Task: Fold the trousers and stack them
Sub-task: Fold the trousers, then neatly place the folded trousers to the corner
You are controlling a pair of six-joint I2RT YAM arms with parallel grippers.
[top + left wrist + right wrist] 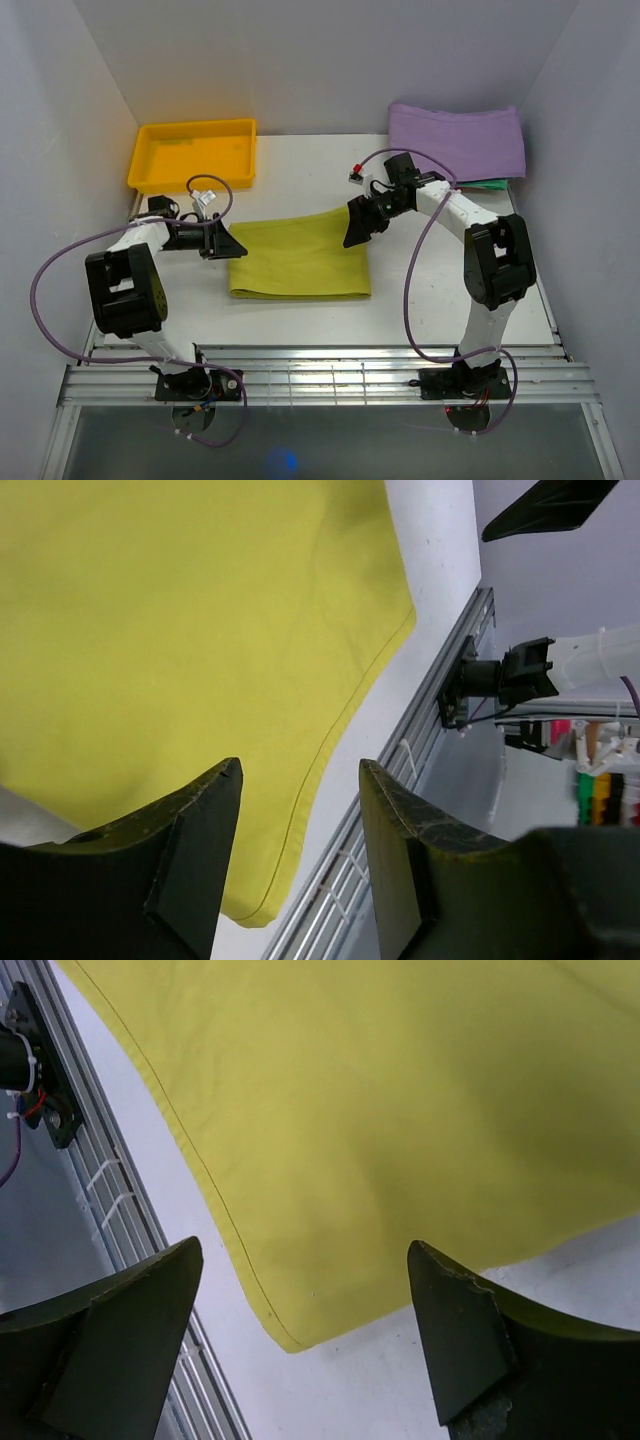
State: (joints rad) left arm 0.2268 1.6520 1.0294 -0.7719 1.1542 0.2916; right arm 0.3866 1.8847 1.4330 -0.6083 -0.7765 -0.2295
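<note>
Evidently left gripper [300, 772] and right gripper [305, 1252] agape, empty; trousers [300, 260] cropped in wrist views.

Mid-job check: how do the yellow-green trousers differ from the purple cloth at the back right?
Colour: the trousers are yellow-green, while the purple cloth is a pale violet.
Place: the trousers lie mid-table, and the purple cloth sits in the far right corner.
Support: the trousers rest directly on the white table, whereas the purple cloth lies on top of a green item that peeks out beneath it.
Both are folded flat into rough rectangles.

Trousers [300, 260] — folded flat on table [300, 320]
</note>
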